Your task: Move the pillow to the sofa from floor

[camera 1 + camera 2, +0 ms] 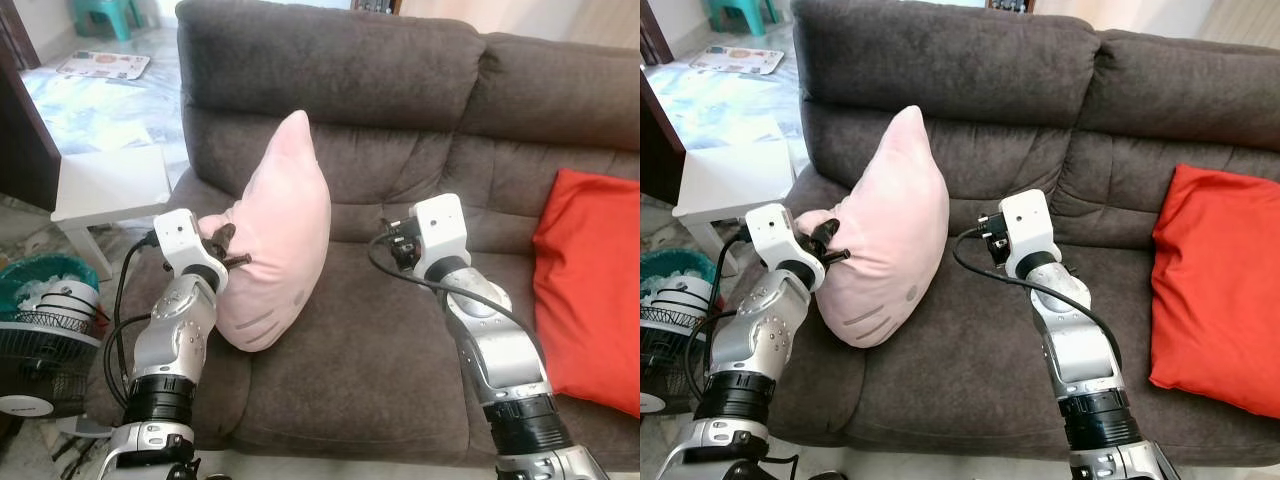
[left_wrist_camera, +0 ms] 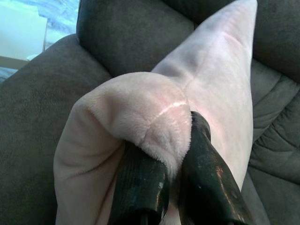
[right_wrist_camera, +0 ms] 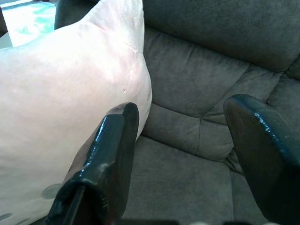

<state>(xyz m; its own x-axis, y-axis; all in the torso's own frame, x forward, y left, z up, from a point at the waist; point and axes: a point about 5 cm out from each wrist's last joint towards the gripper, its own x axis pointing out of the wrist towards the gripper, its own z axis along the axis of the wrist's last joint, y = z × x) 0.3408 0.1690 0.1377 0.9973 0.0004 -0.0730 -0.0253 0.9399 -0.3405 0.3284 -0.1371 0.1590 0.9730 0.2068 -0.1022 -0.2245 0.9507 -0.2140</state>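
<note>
Pink pillow (image 1: 275, 250) upright on sofa (image 1: 400, 340) seat near its left armrest; left gripper (image 2: 171, 176) clamping its corner, right gripper (image 3: 187, 140) spread open beside.

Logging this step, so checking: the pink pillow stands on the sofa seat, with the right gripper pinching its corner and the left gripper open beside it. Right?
Not quite: the sides are swapped. The left gripper pinches the corner of the pink pillow, as the left wrist view shows. The right gripper is open beside it. The pillow does stand on the sofa seat.
</note>
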